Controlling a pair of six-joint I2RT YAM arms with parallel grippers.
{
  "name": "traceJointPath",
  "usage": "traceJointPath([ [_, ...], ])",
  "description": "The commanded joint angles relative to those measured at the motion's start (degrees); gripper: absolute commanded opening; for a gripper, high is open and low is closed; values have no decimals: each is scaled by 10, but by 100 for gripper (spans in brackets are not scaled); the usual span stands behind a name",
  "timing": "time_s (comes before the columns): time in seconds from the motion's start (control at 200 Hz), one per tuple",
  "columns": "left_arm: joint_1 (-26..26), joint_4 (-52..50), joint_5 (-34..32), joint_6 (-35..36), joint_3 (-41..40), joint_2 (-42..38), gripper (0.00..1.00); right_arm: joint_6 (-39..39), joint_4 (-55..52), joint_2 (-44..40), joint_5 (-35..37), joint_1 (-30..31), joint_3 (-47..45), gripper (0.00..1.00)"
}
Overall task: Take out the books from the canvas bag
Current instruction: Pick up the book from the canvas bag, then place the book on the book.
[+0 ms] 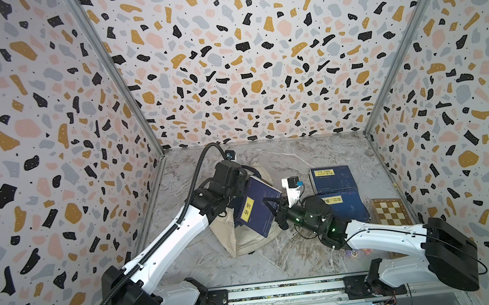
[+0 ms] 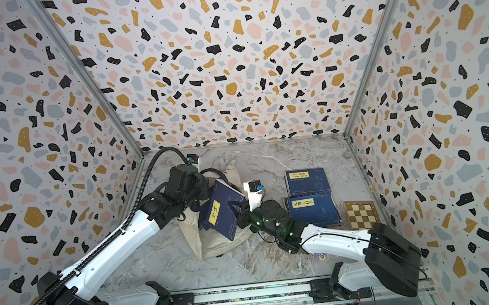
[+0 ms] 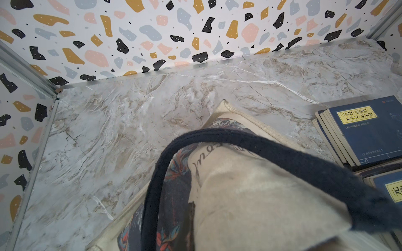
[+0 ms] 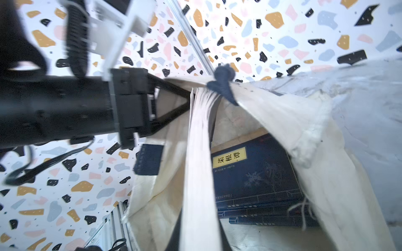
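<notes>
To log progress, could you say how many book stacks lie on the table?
2: far stack toward the back; near stack before it, beside the checkered board. The canvas bag may hide more.

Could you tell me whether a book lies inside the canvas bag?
Yes, the right wrist view shows a navy book with a yellow label inside the canvas bag.

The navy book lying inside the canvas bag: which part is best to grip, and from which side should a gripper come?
Probably the navy book's thin edge nearest the canvas bag's mouth, entering through that mouth, which the left gripper holds up. It lies flat, cover up, so one jaw goes above, one beneath. The right gripper is shut on another book.
</notes>
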Motion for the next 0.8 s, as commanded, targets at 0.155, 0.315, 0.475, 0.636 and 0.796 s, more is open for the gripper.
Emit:
traceJointPath([
  [0.155, 8, -17, 3, -9, 13, -2, 0, -35, -81, -185, 75, -27, -29, 0],
  [0.315, 8, -24, 2, -9, 16, -2, 0, 40, -183, -276, 146, -105, -39, 0],
  [0.475, 8, -23, 10, -10, 13, -4, 0, 138, -280, -303, 151, -235, -37, 0],
  [0.636, 8, -20, 14, -9, 8, -10, 0, 207, -271, -270, 23, -399, -42, 0],
  [0.796, 8, -17, 20, -10, 5, -14, 0, 261, -248, -195, -43, -489, -37, 0],
])
